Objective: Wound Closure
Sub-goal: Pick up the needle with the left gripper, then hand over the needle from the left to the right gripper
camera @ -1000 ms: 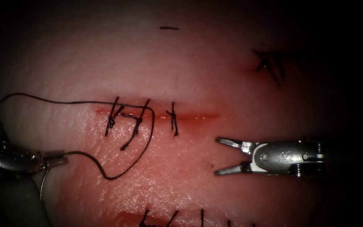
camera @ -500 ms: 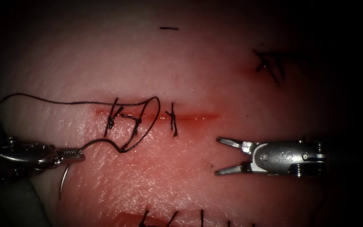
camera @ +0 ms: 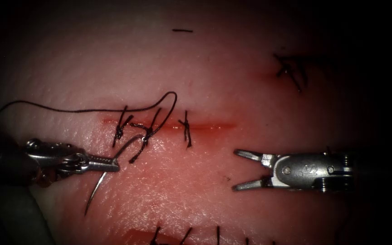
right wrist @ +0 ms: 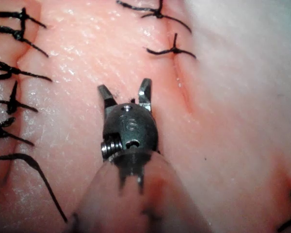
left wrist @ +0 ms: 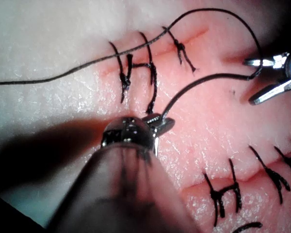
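**Already three stitches in — the right end of the cut left open**

The cut (camera: 173,124) runs across the middle of the tissue (camera: 232,68) as a thin line wet with red fluid (camera: 209,126). Three dark stitches (camera: 146,131) cross its left and middle parts, knotted, with short tails lying on the near side. To the right of the third stitch the edges lie unstitched, so by my reading at least one more bite is left to place there.

The left tool (camera: 107,164) has its jaws clamped on the needle (camera: 97,190) — gripped near the middle of its curve, the sharp end hanging down and left, free of the tissue and to the left of the cut. The thread (camera: 166,100) rises from the needle's blunt end, loops over the stitches and trails off leftward across the pale surface.

The right tool (camera: 239,169) hovers on the near side, right of the stitches, jaws spread apart, holding nothing.
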### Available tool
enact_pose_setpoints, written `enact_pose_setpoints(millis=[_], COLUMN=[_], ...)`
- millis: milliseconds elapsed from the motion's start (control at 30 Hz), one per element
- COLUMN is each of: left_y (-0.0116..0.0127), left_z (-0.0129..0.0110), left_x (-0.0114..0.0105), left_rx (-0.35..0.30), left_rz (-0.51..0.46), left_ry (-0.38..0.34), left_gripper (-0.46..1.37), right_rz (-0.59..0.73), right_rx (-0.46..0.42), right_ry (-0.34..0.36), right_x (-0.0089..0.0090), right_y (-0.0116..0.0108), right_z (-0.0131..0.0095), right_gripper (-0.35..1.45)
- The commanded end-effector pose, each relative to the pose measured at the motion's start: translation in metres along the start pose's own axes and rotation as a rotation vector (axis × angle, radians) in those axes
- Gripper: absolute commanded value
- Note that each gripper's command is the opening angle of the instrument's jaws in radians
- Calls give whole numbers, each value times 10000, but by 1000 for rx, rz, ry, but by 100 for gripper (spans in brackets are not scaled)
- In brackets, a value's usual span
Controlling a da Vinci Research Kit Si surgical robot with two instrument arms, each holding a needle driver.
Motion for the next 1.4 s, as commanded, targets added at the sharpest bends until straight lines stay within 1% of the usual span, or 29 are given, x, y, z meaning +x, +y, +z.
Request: enact_pose_setpoints(millis=[33,67,133,167,233,267,300,367,500,567,667,700,767,867,933,1000,1067,1133,1267,1367,1400], left_y=[1,2,5,5,7,8,9,10,12,12,13,15,17,19,21,23,24,26,26,24,24], left_z=[3,4,10,11,15,18,19,23,30,33,38,41,45,49,53,54,56,58,60,61,61], left_x=[2,3,7,8,12,17,19,28,42,50,57,60,63,69,76,81,87,95,101,104,104], left_rx=[-46,-55,-100,-104,-127,-137,-140,-144,-125,-126,-126,-127,-130,-140,-152,-157,-169,-189,-207,-207,-207], left_rz=[-12,-17,-20,-20,-22,-25,-32,-22,5,17,16,13,10,5,4,24,30,23,18,16,16], left_ry=[1,2,12,13,23,35,37,64,100,120,139,144,154,170,191,205,225,255,287,293,293], left_gripper=[-35,-35,-35,-35,-35,-35,-35,-35,-35,-35,-35,-35,-35,-35,-35,-35,-35,-35,-35,-35,-35], right_rz=[20,26,71,72,113,125,133,178,247,276,322,364,391,437,506,549,561,607,675,730,730], right_rx=[2,2,-3,-3,-8,-11,-13,-17,-29,-36,-47,-70,-104,-132,-157,-176,-174,-175,-176,-171,-171], right_ry=[11,14,36,39,68,81,86,105,147,162,159,156,151,149,149,150,152,155,166,171,171], right_x=[1,1,4,5,9,13,15,22,36,42,47,49,52,55,58,60,62,63,65,67,67], right_y=[0,0,1,1,3,6,7,13,29,38,49,55,61,68,74,80,85,91,96,97,97], right_z=[0,-1,-1,-2,-3,-4,-4,-7,-12,-14,-14,-13,-13,-12,-12,-11,-11,-10,-6,-3,-2], right_gripper=[111,110,104,103,98,100,99,93,92,90,89,90,94,96,97,97,98,97,96,94,93])
